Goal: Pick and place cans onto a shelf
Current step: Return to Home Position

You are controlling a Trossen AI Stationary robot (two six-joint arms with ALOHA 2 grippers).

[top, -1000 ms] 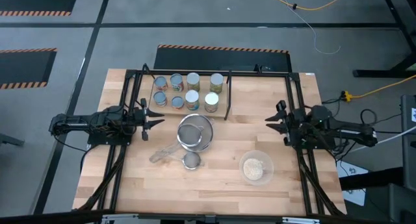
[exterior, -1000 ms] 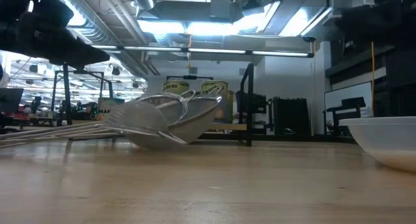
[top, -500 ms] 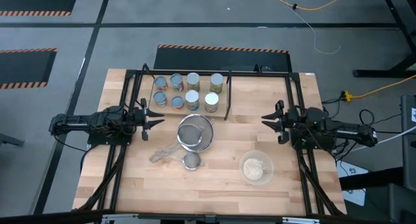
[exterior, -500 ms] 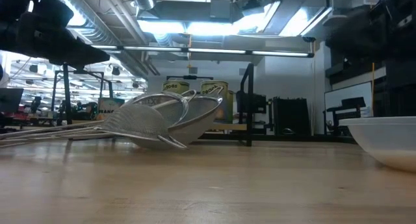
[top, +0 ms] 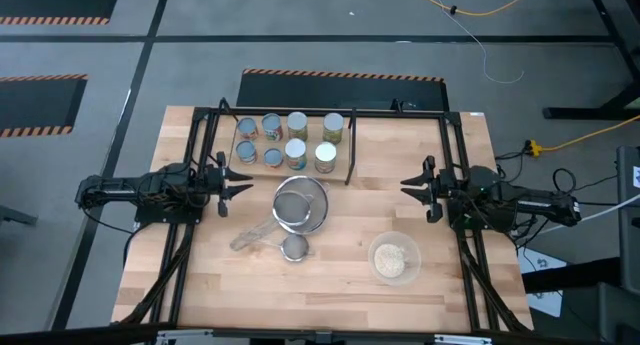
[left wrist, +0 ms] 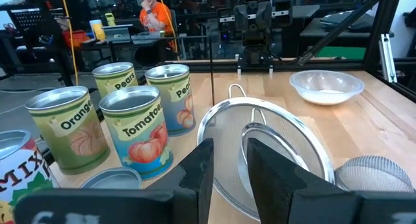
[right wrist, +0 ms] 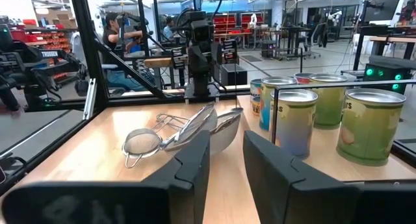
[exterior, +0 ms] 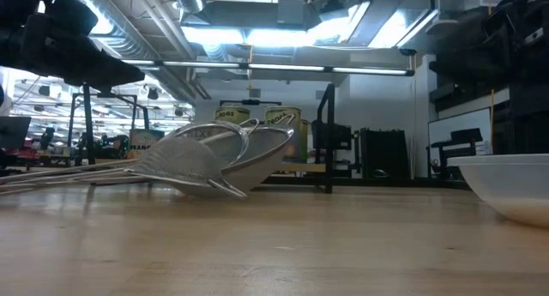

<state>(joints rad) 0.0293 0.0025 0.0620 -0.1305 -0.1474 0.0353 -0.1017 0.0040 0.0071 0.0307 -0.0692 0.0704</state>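
Several cans (top: 290,141) stand upright on the wooden base of the shelf (top: 351,150), a black rod rack at the table's far side, left of centre. They also show in the left wrist view (left wrist: 130,126) and the right wrist view (right wrist: 296,117). My left gripper (top: 240,180) hovers level at the table's left, near the shelf's near left corner. It is open a little with nothing between its fingers (left wrist: 195,175). My right gripper (top: 412,188) hovers level at the table's right, pointing toward the middle. It is slightly open and holds nothing (right wrist: 226,162).
Two nested mesh strainers (top: 300,205) lie mid-table just in front of the shelf, with a small one (top: 294,248) nearer. A glass bowl (top: 394,258) of beige stuff sits near right. Black frame rods (top: 455,165) run along both table sides. People show beyond the table in both wrist views.
My right gripper has sunk a little and edged toward the table's middle, its fingers keeping the same gap. The cans, the strainers and the bowl have stayed in place.
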